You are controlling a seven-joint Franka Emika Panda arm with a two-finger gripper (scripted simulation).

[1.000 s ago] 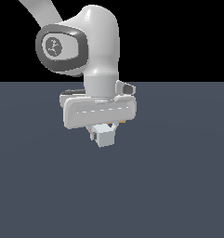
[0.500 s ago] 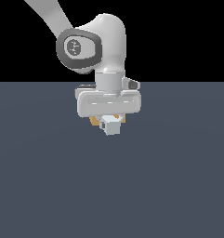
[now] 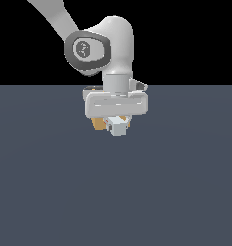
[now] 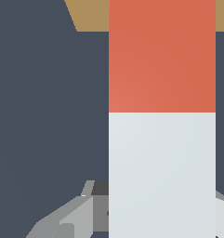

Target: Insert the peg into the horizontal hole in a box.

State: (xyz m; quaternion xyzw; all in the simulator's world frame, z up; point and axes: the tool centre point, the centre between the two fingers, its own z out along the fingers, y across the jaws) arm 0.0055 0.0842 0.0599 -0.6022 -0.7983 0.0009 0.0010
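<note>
— Exterior view first: where is the arm?

— The white arm (image 3: 110, 53) comes down from the upper left of the exterior view, and its hand (image 3: 116, 104) hangs low over the dark grey counter (image 3: 115, 192). Under the hand the white end of the peg (image 3: 119, 127) pokes out toward the camera.

— And the box?

— Only slivers of the tan box (image 3: 98, 124) show behind the hand and the peg, on both sides of the peg. It sits just beyond the peg on the counter.

— Are the jaws clamped on the peg?

— Yes, they sit together on its white part; in the wrist view one grey finger (image 4: 71, 216) lies against the side of the white section.

— What else does the wrist view show?

— The peg fills the middle, white near the camera and orange-red farther out. Its orange-red end overlaps the box's face. The hole is hidden behind the peg, so I cannot tell whether the tip is inside it.
</note>
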